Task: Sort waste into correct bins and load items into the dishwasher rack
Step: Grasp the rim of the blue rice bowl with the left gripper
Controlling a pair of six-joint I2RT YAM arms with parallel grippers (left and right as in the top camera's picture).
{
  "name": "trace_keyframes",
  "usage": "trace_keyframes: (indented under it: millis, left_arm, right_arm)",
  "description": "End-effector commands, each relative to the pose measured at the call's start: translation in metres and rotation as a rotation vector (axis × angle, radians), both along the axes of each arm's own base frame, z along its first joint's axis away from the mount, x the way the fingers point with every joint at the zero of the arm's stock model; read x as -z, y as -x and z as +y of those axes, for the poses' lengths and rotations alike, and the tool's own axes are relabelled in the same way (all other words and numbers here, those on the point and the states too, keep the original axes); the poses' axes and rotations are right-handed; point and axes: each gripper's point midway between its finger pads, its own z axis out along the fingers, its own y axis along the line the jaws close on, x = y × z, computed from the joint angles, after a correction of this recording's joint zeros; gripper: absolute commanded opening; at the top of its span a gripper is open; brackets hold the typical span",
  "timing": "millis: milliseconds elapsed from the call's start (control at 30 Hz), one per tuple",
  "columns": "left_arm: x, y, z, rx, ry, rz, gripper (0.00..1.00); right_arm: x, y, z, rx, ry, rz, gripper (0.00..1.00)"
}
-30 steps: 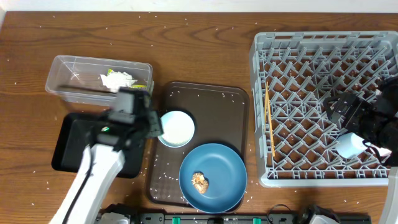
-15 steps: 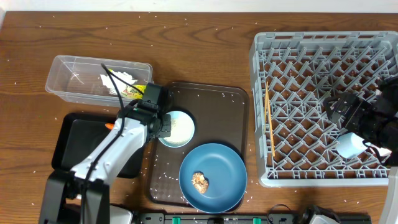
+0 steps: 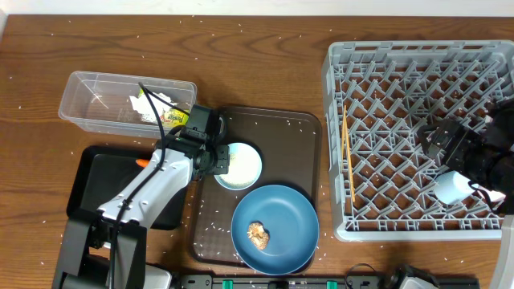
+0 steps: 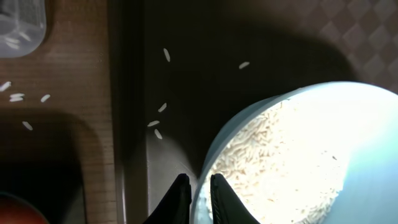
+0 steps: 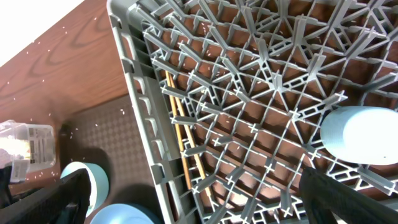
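My left gripper (image 3: 212, 157) (image 4: 198, 194) is shut on the left rim of the small pale bowl (image 3: 241, 165) (image 4: 298, 155), which holds white rice and sits on the brown serving tray. The blue plate (image 3: 277, 221) lies in front of the bowl with a brown food lump (image 3: 258, 234) on it. The clear tub (image 3: 88, 100) holds crumpled paper (image 3: 152, 103) and the wrapper (image 3: 173, 117). An orange carrot (image 3: 142, 162) lies in the black tray (image 3: 96, 193). My right gripper (image 3: 459, 160) (image 5: 194, 177) is open above the grey rack (image 3: 385, 213), beside a light-blue cup (image 3: 450, 187) (image 5: 360, 134). The pinkish cup is partly out of view.
Yellow chopsticks (image 3: 348, 156) (image 5: 186, 146) lie in the rack's left side. The brown serving tray (image 3: 297, 136) sits between the bins and the rack. Rice grains are scattered over the wooden table (image 3: 257, 64) and the tray.
My left arm swung right from over the bins to the bowl and closed on its rim. The bowl has slid a little to the right. The right arm has not moved.
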Motion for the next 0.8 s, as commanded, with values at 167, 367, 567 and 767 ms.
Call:
trace_keyframes:
  millis: [167,367,567,767]
  left_arm:
    - [0.007,-0.001,0.009,0.012,-0.063,-0.008,0.14]
    - [0.013,0.002,0.010,0.012,-0.069,0.012,0.14]
    - [0.018,0.007,0.011,0.013,-0.074,0.029,0.29]
    - [0.018,0.006,0.011,0.013,-0.073,0.027,0.15]
  right_arm:
    - [-0.001,0.000,0.002,-0.015,0.008,0.003,0.99]
    - [-0.001,0.001,0.002,-0.015,0.008,0.003,0.99]
    - [-0.001,0.001,0.002,-0.015,0.008,0.003,0.99]
    - [0.000,0.001,0.002,-0.015,0.006,0.007,0.99]
